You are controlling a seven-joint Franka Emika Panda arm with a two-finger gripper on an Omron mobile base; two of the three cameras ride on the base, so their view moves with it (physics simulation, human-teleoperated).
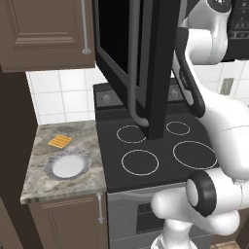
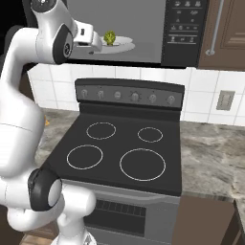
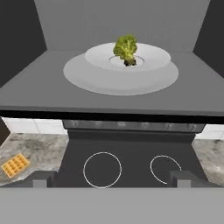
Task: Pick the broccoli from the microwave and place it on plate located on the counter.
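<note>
The broccoli (image 3: 125,48), a small green floret, stands on a white dish (image 3: 148,57) on the round turntable inside the open microwave (image 3: 43,87). From the right base view the broccoli (image 2: 110,37) sits just beyond my gripper (image 2: 97,45), which hovers in front of the microwave (image 2: 143,24) opening. My gripper (image 3: 114,179) is open, its fingertips (image 3: 43,178) wide apart and nothing between them, still short of the floret. The plate (image 1: 67,165), white centre with a grey speckled rim, lies on the counter (image 1: 44,182) left of the stove.
The microwave door (image 1: 131,58) hangs swung out over the black stovetop (image 1: 155,151), its long grey handle (image 1: 133,73) toward the counter. An orange waffle square (image 1: 59,141) lies just behind the plate. A button panel (image 2: 184,28) flanks the cavity on the right.
</note>
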